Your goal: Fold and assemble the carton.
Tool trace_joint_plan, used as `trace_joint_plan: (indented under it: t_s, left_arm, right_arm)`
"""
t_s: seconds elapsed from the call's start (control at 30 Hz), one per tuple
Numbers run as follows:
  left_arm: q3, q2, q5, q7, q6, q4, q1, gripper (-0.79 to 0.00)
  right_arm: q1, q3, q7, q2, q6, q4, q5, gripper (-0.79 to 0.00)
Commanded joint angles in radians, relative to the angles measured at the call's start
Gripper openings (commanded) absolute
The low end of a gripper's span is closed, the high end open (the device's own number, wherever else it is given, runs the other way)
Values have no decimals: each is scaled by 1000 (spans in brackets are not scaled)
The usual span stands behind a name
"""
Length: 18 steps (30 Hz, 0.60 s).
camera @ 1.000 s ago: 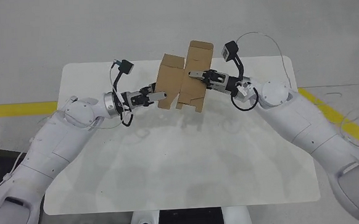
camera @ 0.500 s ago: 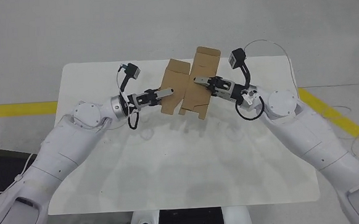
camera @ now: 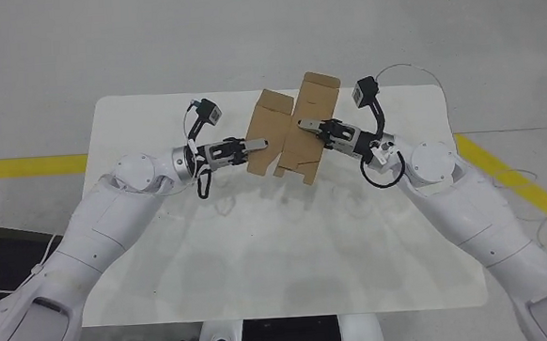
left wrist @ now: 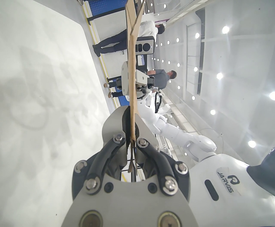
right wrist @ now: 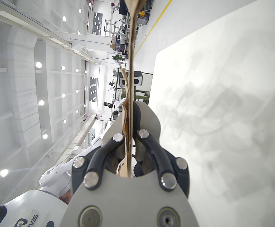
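A flat brown carton [camera: 290,132] hangs in the air over the far middle of the white table [camera: 278,245], held between both arms. My left gripper [camera: 261,143] is shut on the carton's left edge, and in its wrist view the cardboard [left wrist: 131,90] runs edge-on between the fingers [left wrist: 111,129]. My right gripper [camera: 306,125] is shut on the carton's right part, and the cardboard [right wrist: 129,90] is pinched edge-on there too. Flaps stick out at the carton's far end [camera: 317,81] and near corner [camera: 297,169].
The table's far edge [camera: 156,97] lies just beyond the carton. A yellow floor line [camera: 28,167] runs past the table on both sides. Bare tabletop [camera: 279,264] lies below and in front of the carton.
My right arm has carried the carton slightly to the right and toward the table's middle. It now lies flatter and more spread out. The right grip has held, and the left gripper has just shut on the carton.
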Motion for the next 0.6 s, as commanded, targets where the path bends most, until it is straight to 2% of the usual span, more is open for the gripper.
trace_joint_plan:
  t_s: [0.0,0.17,0.3,0.57]
  left_arm:
    - [-10,-4,-19,-20,16,11,-2,-785]
    - [-42,-6,-37,-99,55,68,-25,-785]
    - [-63,-5,-21,-203,96,121,-55,-785]
    - [-81,-6,15,-404,113,190,-89,-785]
  right_arm:
    - [-3,11,7,-2,-8,7,0,0]
    - [-12,47,39,-2,-56,35,-16,0]
    - [-18,75,79,-4,-111,82,-6,0]
    - [41,72,268,-24,-121,187,31,0]
